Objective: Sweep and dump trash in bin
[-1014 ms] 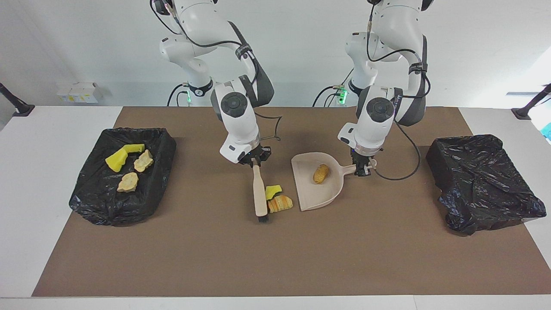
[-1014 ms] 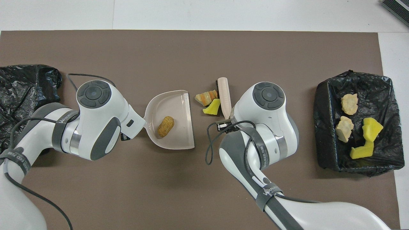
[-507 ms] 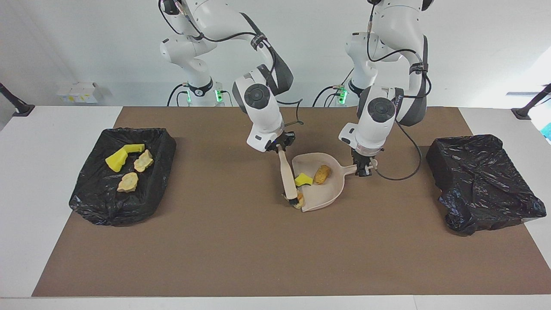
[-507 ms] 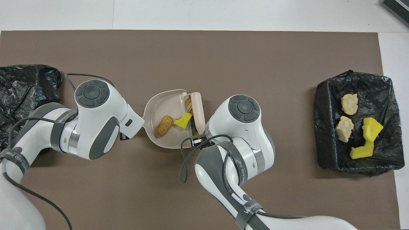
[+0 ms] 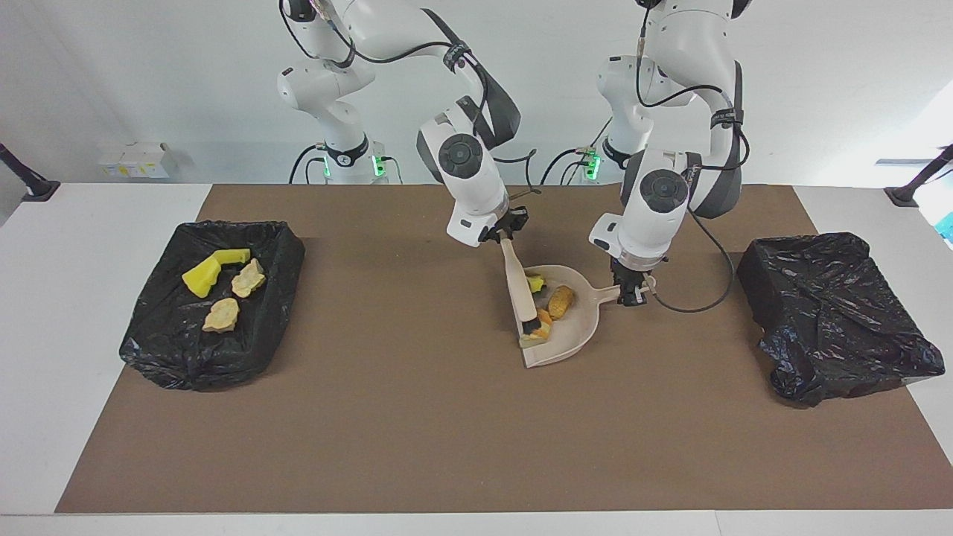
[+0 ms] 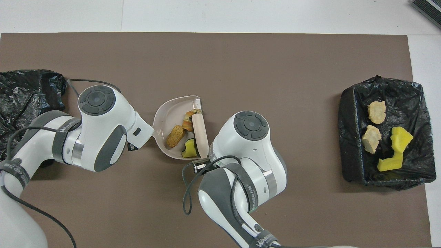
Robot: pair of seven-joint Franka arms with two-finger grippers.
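Black-lined bin (image 5: 212, 301) holds four scraps (image 5: 223, 286). Right gripper (image 5: 505, 237), clamped on the beige wooden brush (image 5: 519, 290), presses three scraps (image 5: 549, 304) inside the beige plastic dustpan (image 5: 572, 339) below its jaws; left gripper (image 5: 631, 292) clasps the dustpan handle.

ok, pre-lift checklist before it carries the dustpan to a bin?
1. Left gripper shut on dustpan handle: ok.
2. Right gripper shut on brush handle: ok.
3. All loose scraps inside pan: green-topped sponge bit, brown bread lump, striped orange piece: ok.
4. Brush clear of pan: not ok, its head rests at the pan's mouth against the scraps.
5. Target bin at the right arm's end open, already holding four scraps: ok.
6. Pan level: cannot tell.
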